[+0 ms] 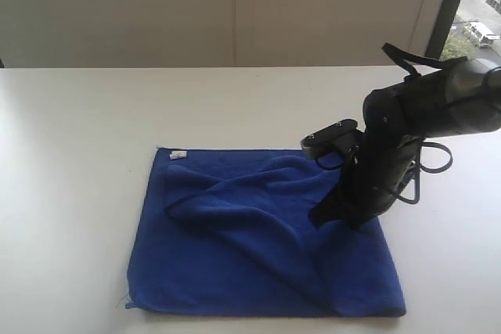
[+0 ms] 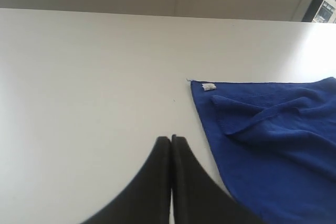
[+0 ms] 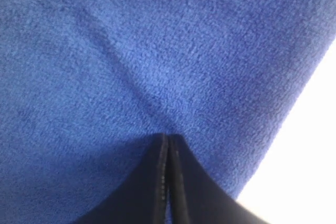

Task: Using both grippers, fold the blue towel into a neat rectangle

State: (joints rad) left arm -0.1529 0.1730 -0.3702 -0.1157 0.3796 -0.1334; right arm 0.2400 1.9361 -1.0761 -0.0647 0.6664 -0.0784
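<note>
The blue towel (image 1: 258,256) lies rumpled on the white surface (image 1: 78,115), tag (image 1: 178,155) at its 11 o'clock corner. The right hand (image 3: 168,136), clenched, presses its 3 o'clock side; the left hand (image 2: 171,138) hangs clenched off its 9 o'clock edge.

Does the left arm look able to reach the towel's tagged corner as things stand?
Probably yes. The left claw, shut, hangs over bare table, with nothing between it and the tag corner of the towel. The right claw is at the opposite side, out of the way.
</note>
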